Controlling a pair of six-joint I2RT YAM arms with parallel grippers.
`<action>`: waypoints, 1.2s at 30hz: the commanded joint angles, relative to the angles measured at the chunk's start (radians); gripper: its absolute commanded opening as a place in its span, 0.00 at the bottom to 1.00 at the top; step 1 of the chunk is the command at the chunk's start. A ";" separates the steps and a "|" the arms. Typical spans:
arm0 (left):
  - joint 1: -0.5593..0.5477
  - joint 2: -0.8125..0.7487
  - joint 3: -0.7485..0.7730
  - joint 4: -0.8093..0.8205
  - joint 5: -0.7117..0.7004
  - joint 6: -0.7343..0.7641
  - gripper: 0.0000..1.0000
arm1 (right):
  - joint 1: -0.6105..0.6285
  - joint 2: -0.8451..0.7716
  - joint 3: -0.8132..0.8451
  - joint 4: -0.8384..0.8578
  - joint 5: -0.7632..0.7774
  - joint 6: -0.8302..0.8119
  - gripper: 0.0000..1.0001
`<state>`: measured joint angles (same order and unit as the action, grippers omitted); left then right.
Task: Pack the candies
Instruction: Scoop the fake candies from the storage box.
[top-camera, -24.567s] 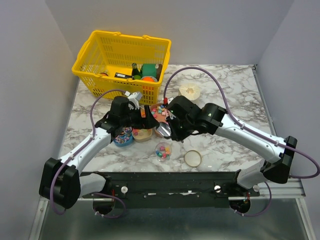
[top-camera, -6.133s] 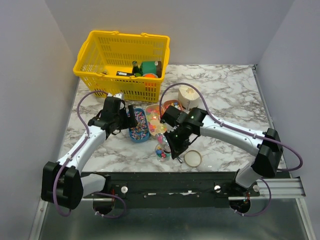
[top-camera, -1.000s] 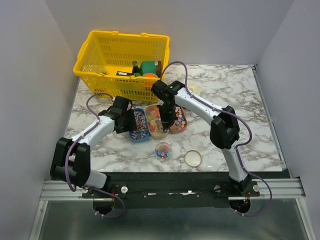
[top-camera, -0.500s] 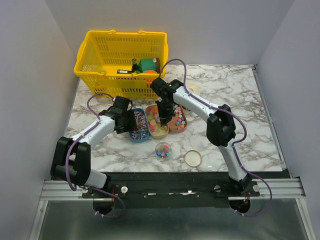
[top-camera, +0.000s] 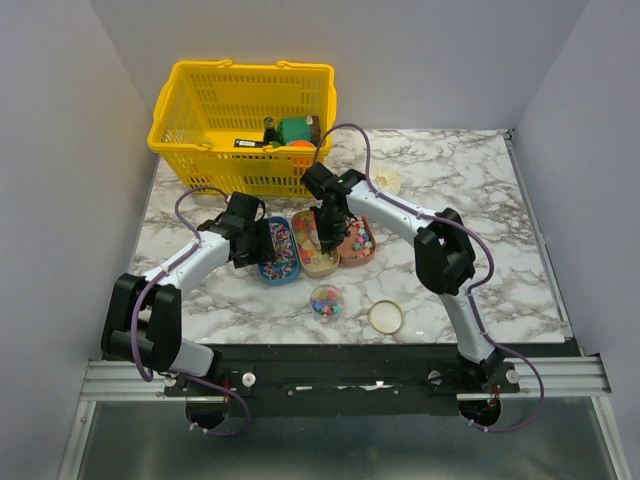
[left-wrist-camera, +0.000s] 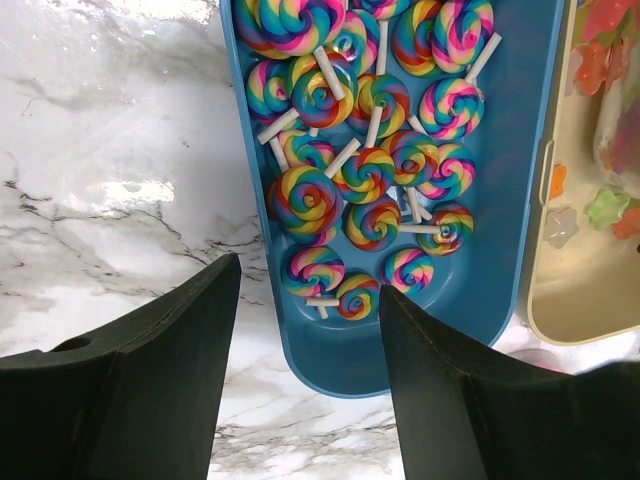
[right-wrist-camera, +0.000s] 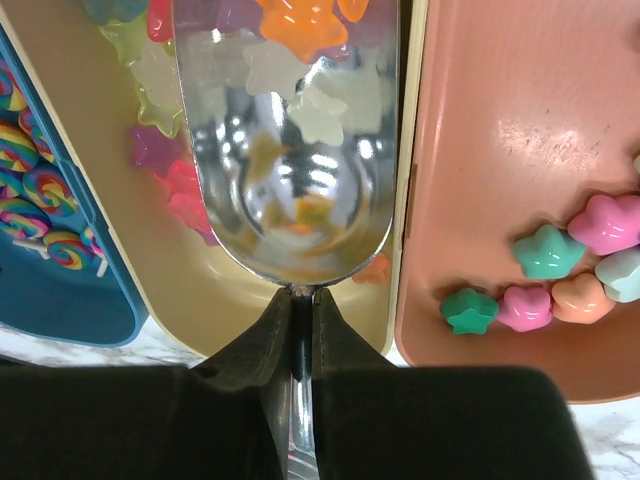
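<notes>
Right wrist view: right gripper (right-wrist-camera: 300, 310) clamped on the scoop (right-wrist-camera: 295, 150) handle, bowl among the candies (right-wrist-camera: 305, 20) in the beige tray (right-wrist-camera: 190, 290), top centre. Left gripper (left-wrist-camera: 305, 285) has its fingers apart, straddling the blue tray's left rim. Looks like the scooping step; next is probably lifting it level toward the tub (top-camera: 325, 301).

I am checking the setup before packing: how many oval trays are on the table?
3, side by side in front of the yellow basket: the blue tray on the left, the beige tray in the middle, the pink tray on the right. None seems hidden.
</notes>
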<state>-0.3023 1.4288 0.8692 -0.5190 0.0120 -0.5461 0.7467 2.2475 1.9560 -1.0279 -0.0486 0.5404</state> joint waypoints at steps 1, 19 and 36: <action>0.005 0.004 0.004 0.002 0.013 0.011 0.68 | -0.004 -0.037 -0.051 0.003 0.084 -0.020 0.01; 0.008 -0.002 0.019 0.008 0.009 0.017 0.68 | 0.049 -0.213 -0.250 0.127 0.118 -0.125 0.01; 0.009 -0.044 0.007 0.042 0.019 0.023 0.68 | 0.094 -0.405 -0.457 0.315 0.193 -0.145 0.01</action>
<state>-0.3000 1.4227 0.8692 -0.5037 0.0128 -0.5350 0.8185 1.9324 1.5280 -0.7826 0.0673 0.4122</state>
